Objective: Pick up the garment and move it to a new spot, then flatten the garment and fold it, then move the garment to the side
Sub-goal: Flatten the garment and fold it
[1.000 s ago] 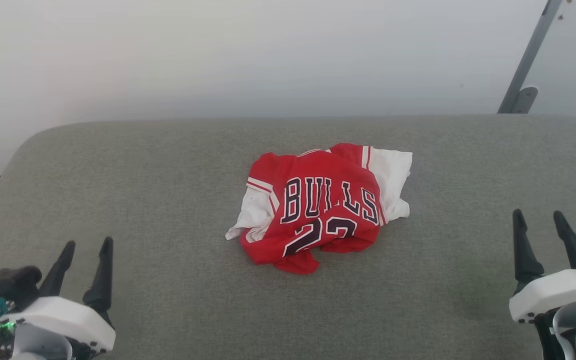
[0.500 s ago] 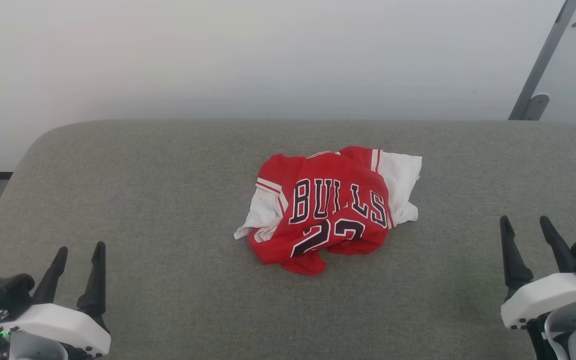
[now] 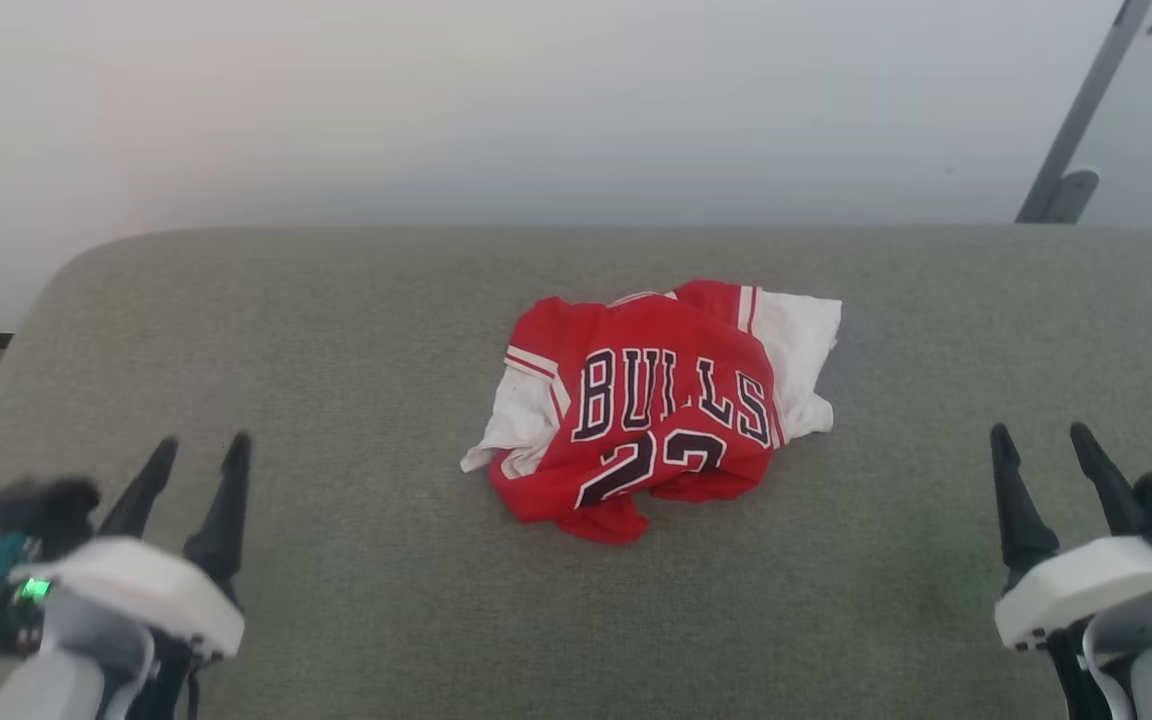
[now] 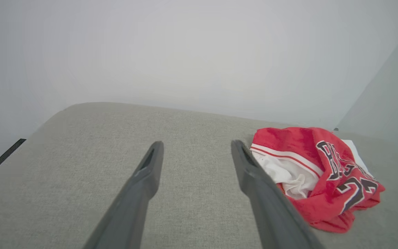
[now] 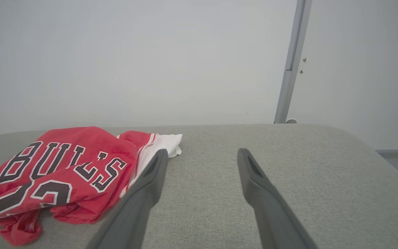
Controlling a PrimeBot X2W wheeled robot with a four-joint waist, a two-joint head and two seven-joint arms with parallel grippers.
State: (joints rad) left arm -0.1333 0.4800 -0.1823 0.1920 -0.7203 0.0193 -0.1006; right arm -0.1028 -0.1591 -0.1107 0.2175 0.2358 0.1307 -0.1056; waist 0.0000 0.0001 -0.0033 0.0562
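Our left gripper (image 3: 206,440) sits over the grey padded surface (image 3: 336,330), its two dark fingers spread wide with nothing between them. Our right gripper (image 3: 1038,430) stands the same way over that surface, parted and empty. The garment (image 3: 651,410) lies crumpled in a heap between the two and well apart from each: ahead and to the right of the left gripper, ahead and to the left of the right one. It rests red side up (the black, white-edged "BULLS" lettering and a creased number face us), with white inner cloth spilling out on both flanks. In the left wrist view the heap sits beyond that gripper's right finger, and in the right wrist view beyond its left finger. A grey metal post (image 3: 1076,110) rises against the pale wall, far ahead of the right gripper.
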